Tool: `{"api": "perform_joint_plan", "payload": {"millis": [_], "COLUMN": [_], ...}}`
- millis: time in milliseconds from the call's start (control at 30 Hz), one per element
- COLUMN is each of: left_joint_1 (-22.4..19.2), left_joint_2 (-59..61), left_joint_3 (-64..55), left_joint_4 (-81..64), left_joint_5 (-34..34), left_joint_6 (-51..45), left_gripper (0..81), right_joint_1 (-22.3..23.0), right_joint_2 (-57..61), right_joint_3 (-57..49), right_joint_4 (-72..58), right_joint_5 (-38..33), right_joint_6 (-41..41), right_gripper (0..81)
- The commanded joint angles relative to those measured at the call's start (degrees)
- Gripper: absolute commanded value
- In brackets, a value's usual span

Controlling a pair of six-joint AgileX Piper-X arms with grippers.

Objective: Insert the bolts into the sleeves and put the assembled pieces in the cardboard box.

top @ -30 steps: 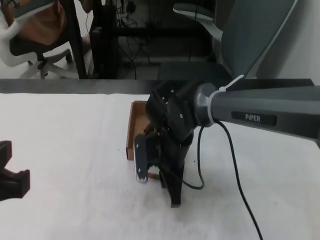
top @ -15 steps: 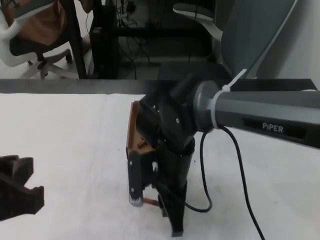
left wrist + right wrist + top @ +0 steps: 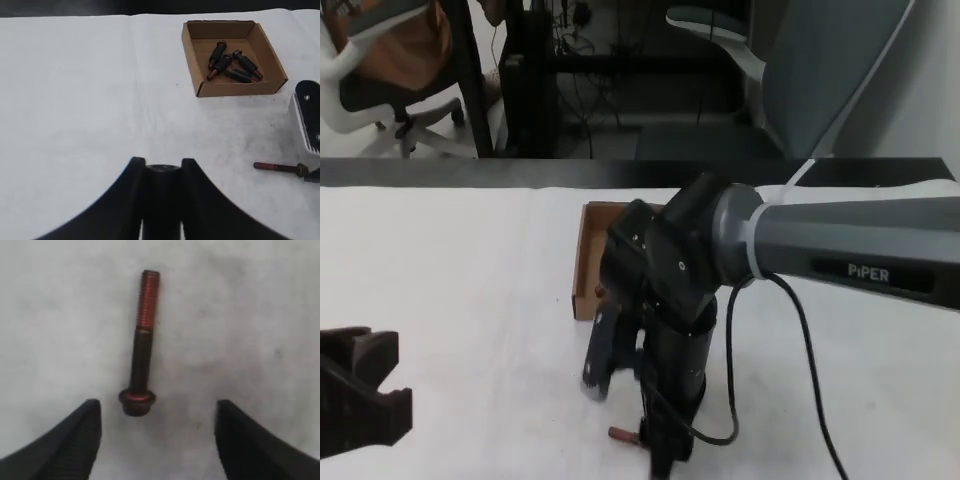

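Note:
A red-brown bolt (image 3: 141,340) lies flat on the white cloth, its flanged head nearest my right gripper (image 3: 157,440). That gripper is open, one finger to each side of the head, not touching it. From above, the bolt (image 3: 623,435) lies under the right gripper (image 3: 630,410), in front of the cardboard box (image 3: 588,262). The box (image 3: 200,55) holds several dark assembled pieces (image 3: 227,62). My left gripper (image 3: 161,172) is shut on a dark sleeve (image 3: 162,175), well to the left of the bolt (image 3: 277,167); in the high view it sits at the left edge (image 3: 375,385).
A white cloth (image 3: 460,280) covers the bench. The right arm (image 3: 840,250) and its black cable (image 3: 800,330) cross the right half. Office chairs and desk legs stand beyond the bench's far edge.
The right arm has come nearer and lower, bringing its open gripper over the bolt. The left gripper has shifted slightly to the right, farther into the high view.

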Motion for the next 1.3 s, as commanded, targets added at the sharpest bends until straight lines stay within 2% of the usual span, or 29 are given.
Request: {"api": "perform_joint_plan", "payload": {"millis": [0, 67, 100, 300, 400, 467, 533, 700, 733, 1067, 1267], "left_joint_1": [0.09, 0.09, 0.09, -0.04, -0.84, -1.41, -1.82, -2.89, -2.86, -2.86, -2.86], "left_joint_2": [-0.38, -0.38, -0.38, -0.62, -1.52, -2.28, -3.11, -6.19, -6.83, -8.99, -8.99], "left_joint_3": [-0.2, -0.2, -0.2, -0.31, -0.76, -1.64, -2.47, -3.72, -3.7, -3.7, -3.7], "left_joint_4": [0.5, 1.74, 2.47, 6.44, 6.57, 7.52, 9.08, 11.53, 11.77, 16.57, 16.88], "left_joint_5": [0.02, 0.0, 0.0, 0.0, -0.86, -0.86, -0.86, -3.94, -3.95, -3.87, -3.82], "left_joint_6": [-0.35, -0.35, -0.35, -0.35, -0.25, -0.12, 0.74, 1.45, 1.45, 1.84, 1.84], "left_gripper": [1.8, 1.8, 1.8, 1.8, 1.8, 1.8, 1.8, 1.8, 1.8, 1.8, 1.8], "right_joint_1": [0.14, 0.37, 0.67, 4.79, 7.0, 7.69, 7.67, 6.81, 6.81, 6.4, 5.67], "right_joint_2": [-3.61, -4.99, -5.73, -6.55, -6.39, -6.4, -6.4, -6.4, -6.4, -6.4, -6.4], "right_joint_3": [-0.15, -0.15, -0.15, -0.15, -0.15, 0.37, 1.31, 5.55, 6.28, 11.2, 15.03], "right_joint_4": [-1.48, -1.28, -1.27, -4.57, -6.17, -5.93, -5.81, -5.68, -5.9, -7.76, -19.27], "right_joint_5": [1.21, -0.99, -2.4, -3.24, 2.71, 8.22, 9.88, 6.41, 5.63, 7.21, 7.11], "right_joint_6": [22.49, 38.61, 49.75, 85.06, 104.39, 112.66, 118.48, 125.09, 126.08, 126.88, 126.88], "right_gripper": [55.3, 55.9, 55.9, 55.9, 55.9, 55.9, 54.9, 38.8, 37.7, 37.8, 37.8]}}
